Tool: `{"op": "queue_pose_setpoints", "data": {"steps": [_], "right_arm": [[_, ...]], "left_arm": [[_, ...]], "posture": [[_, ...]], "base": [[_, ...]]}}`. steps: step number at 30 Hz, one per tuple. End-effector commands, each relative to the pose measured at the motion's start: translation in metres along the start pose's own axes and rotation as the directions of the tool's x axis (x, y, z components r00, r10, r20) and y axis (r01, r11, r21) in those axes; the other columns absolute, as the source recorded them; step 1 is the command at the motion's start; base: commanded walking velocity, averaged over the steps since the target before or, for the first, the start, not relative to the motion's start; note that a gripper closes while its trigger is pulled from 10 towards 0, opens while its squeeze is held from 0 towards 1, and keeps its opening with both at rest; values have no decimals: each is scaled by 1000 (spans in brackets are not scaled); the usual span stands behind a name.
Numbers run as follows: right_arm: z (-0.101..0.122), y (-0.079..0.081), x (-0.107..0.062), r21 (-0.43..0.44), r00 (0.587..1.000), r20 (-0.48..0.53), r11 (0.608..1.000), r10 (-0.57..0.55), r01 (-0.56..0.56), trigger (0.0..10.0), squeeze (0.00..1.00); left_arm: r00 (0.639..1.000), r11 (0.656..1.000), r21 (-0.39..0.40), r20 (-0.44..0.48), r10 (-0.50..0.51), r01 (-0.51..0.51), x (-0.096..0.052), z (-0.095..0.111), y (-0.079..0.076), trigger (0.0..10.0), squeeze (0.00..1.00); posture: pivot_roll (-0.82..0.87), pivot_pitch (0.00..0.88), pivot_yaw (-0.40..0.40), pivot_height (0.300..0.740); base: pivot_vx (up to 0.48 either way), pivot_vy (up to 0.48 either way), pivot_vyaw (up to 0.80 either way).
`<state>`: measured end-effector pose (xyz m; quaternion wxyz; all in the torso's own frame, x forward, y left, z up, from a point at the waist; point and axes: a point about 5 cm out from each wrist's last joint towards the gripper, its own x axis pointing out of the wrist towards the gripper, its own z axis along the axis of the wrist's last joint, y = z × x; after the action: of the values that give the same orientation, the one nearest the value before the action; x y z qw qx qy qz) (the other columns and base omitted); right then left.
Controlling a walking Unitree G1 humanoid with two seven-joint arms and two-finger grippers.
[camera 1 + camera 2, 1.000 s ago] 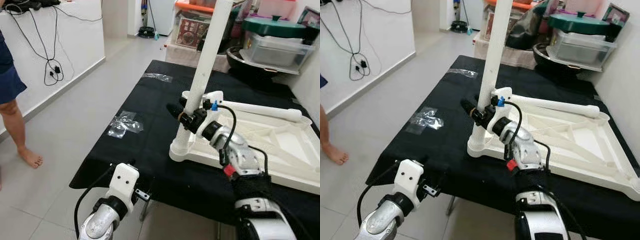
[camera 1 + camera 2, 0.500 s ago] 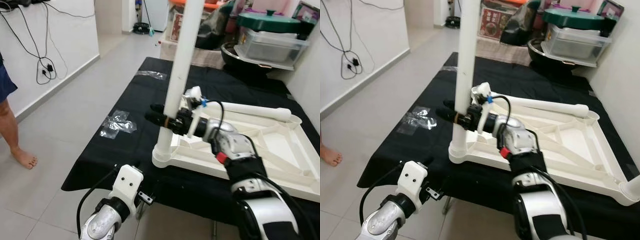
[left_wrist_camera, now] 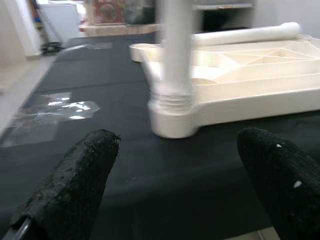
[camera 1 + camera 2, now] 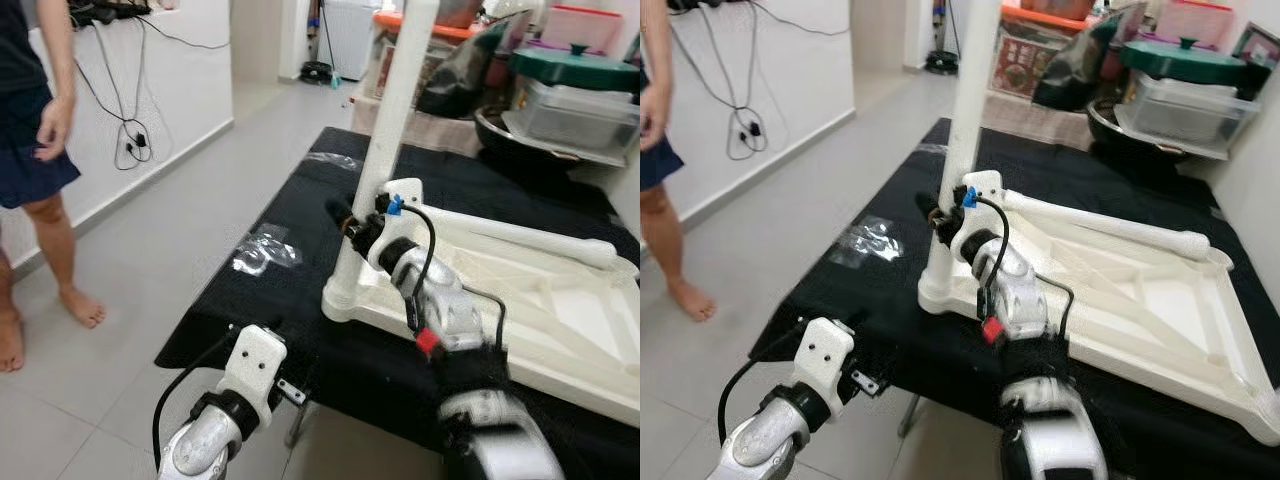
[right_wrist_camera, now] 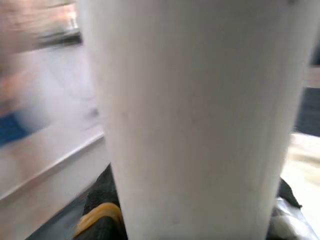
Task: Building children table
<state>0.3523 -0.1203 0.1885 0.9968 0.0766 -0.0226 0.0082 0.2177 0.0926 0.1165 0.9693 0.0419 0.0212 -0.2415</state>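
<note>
Since the earlier frame, we note the right claw [image 4: 352, 222] remains clamped on the upright table leg [image 4: 393, 130] at centre frame; the left claw [image 3: 180, 165] hovers spread, lower left.

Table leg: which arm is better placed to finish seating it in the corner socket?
Right. Its end effector is shut on the upright leg just above the tabletop's corner socket. The left end effector hangs open off the near edge, apart from the leg.
</note>
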Motion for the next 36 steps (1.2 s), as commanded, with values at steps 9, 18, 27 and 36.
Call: {"op": "queue_pose_setpoints", "data": {"steps": [9, 18, 27, 36], "right_arm": [[-32, -13, -22, 96, 917, -139, 916, -375, 389, 0, 0], [-10, 6, -15, 136, 981, -1, 972, -194, 193, 10000, 1000], [-4, -23, 4, 144, 981, 66, 971, 185, -193, 10000, 0], [1, -11, 2, 142, 640, -46, 639, 767, -756, 10000, 0]], "left_arm": [[1000, 1000, 0, -20, 4, -4, 0, -6, 2, 10000, 0], [1000, 1000, -4, -24, 1, -1, 2, -8, 2, 10000, 0], [1000, 1000, -8, -24, -12, 12, 2, -11, -2, 10000, 0], [1000, 1000, -11, -23, -19, 19, 2, -12, -4, 10000, 0]], "posture": [[121, 0, -108, 740], [114, 0, -110, 740], [107, 0, -112, 740], [112, 0, -118, 740]], "base": [[0, 0, 0], [0, 0, 0], [0, 0, 0], [0, 0, 0]]}}
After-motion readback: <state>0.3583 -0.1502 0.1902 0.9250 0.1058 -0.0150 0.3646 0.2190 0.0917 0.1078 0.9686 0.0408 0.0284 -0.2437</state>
